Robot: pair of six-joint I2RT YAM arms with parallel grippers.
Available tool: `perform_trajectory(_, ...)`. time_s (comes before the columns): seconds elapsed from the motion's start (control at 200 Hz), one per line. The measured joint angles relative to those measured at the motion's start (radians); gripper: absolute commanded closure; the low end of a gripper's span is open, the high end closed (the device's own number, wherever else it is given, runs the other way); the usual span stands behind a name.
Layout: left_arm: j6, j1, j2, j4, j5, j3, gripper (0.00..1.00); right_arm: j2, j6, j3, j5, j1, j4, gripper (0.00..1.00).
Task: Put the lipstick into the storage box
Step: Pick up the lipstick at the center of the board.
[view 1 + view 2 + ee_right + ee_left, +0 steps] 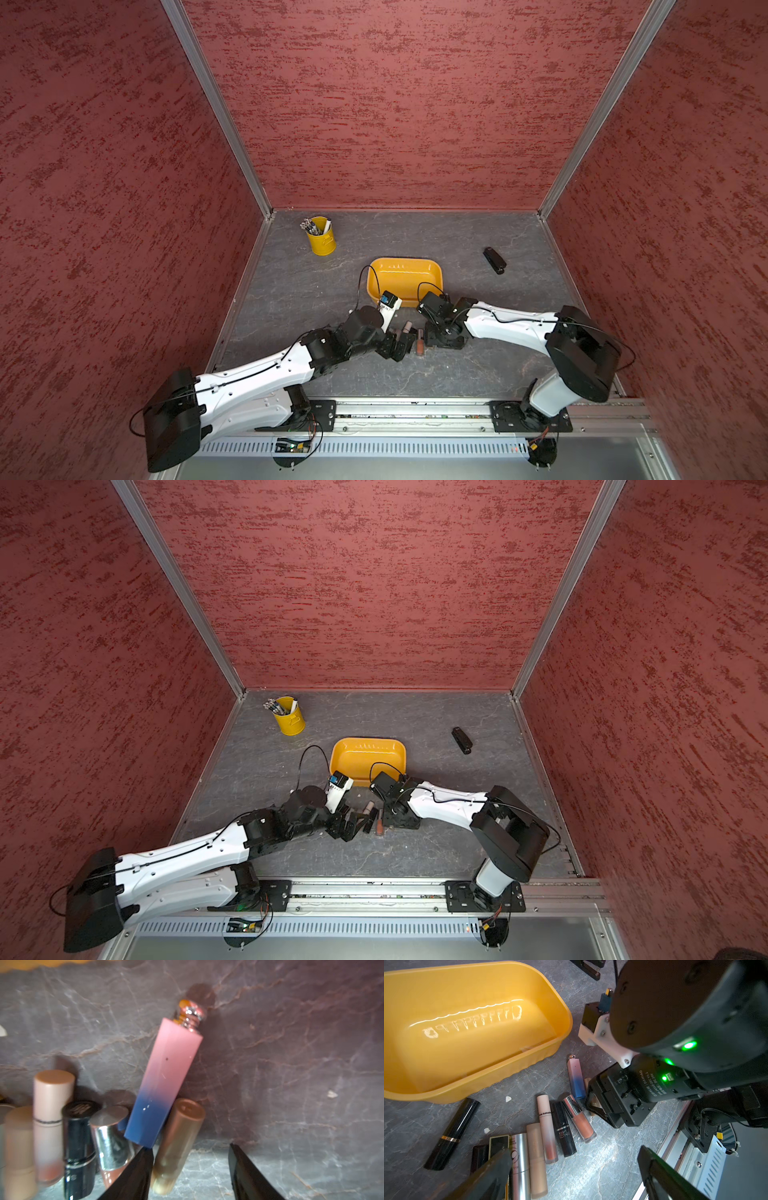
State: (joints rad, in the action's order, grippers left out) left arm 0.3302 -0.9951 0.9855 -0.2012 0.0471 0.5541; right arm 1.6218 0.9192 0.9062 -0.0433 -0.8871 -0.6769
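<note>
Top views showed me the grey surface point(415, 374), the yellow storage box point(405, 276) on it, and lipsticks point(545, 1126) lying outside, just beside its near wall. My left gripper point(577, 1174) gaped wide; my right gripper point(189, 1147) stood half-open over a gold lipstick point(182, 1126).

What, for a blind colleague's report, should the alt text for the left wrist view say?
An empty yellow storage box sits on a grey marbled table, with a cluster of lipsticks lying beside it. The right end effector is lowered among them; the left end effector, open, frames the foreground.
</note>
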Motion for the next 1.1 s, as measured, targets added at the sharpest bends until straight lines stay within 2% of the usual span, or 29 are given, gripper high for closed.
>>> perform_trajectory(0.205,-0.018,-0.001,-0.033,0.002,0.023,-0.012,0.00,0.004,0.005,0.000,-0.005,-0.002,-0.001,0.46)
perform_trajectory(0.521,-0.024,-0.001,-0.028,0.010,0.034,-0.012,0.00,0.004,0.016,0.000,-0.006,-0.002,-0.001,0.75)
perform_trajectory(0.641,-0.024,-0.001,-0.028,0.009,0.040,-0.012,0.00,0.004,0.016,0.000,-0.006,-0.002,-0.002,0.81)
perform_trajectory(0.912,-0.023,-0.001,-0.028,0.009,0.044,-0.012,0.00,-0.011,0.016,-0.013,-0.013,-0.002,-0.004,0.87)
perform_trajectory(1.097,-0.003,0.020,-0.027,0.003,0.019,-0.004,0.00,-0.116,-0.005,-0.031,-0.048,0.009,-0.029,0.87)
